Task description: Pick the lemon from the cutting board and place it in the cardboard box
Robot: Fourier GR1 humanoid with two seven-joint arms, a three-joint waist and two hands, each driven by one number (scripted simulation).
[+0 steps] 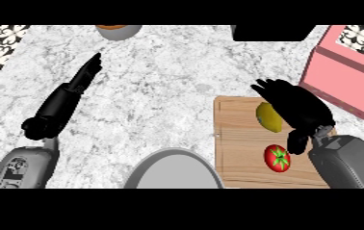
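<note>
A yellow lemon (268,117) lies on the wooden cutting board (238,147) at the right. My right hand (298,108) hovers over the board just to the lemon's right, fingers spread and slightly bent, thumb pointing down toward the tomato; it covers part of the lemon's right side and holds nothing. The pink box (332,70) stands at the right edge behind the board. My left hand (84,75) rests open at the left, fingers straight and pointing away over the marble counter.
A red tomato (278,158) sits on the board near its front. A grey round plate (175,171) lies at the lower middle. An orange-and-grey bowl (119,31) and a black object (274,31) stand along the far edge.
</note>
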